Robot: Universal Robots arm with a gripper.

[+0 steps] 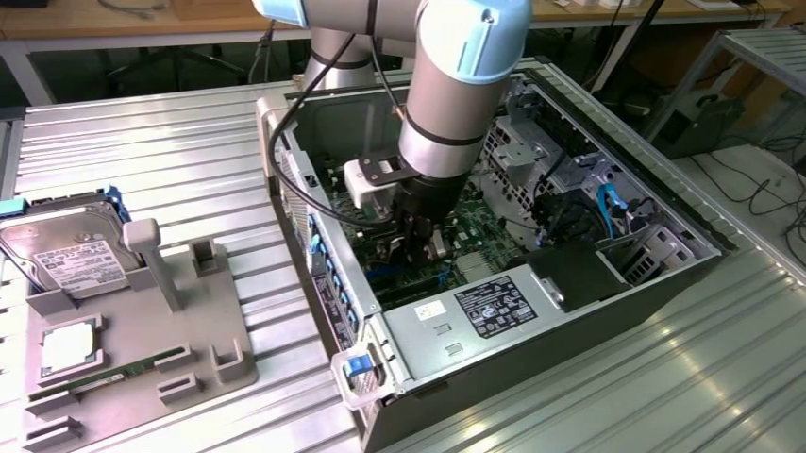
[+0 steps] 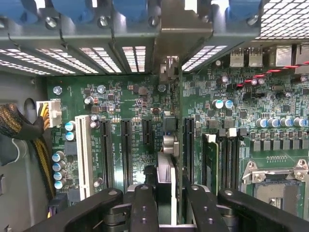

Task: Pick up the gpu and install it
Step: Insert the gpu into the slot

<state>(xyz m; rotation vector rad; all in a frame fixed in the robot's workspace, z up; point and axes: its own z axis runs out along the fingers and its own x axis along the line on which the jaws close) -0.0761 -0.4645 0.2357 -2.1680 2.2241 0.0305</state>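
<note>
The gripper [image 2: 166,212] grips the gpu [image 2: 169,145] edge-on between part-closed fingers — its long axis parallel to the motherboard [image 2: 120,96] slots, bracket toward the case's [image 1: 416,340] rear wall.

Pretty standard lab setup: the whole work surface is a ribbed aluminium table [image 1: 151,142] made of long slotted profiles, and it picks up a lot of glare toward its near edge on the exterior view's right. Behind the far edge there's a wooden bench [image 1: 126,24] with a pale top and white legs, dark shadow underneath it. Off the table's far corner on the exterior view's right stands a metal frame rack [image 1: 756,57], with a light floor [image 1: 756,189] below where black cables [image 1: 771,193] trail around. Lighting is bright and even, looks like overhead room light.
</note>
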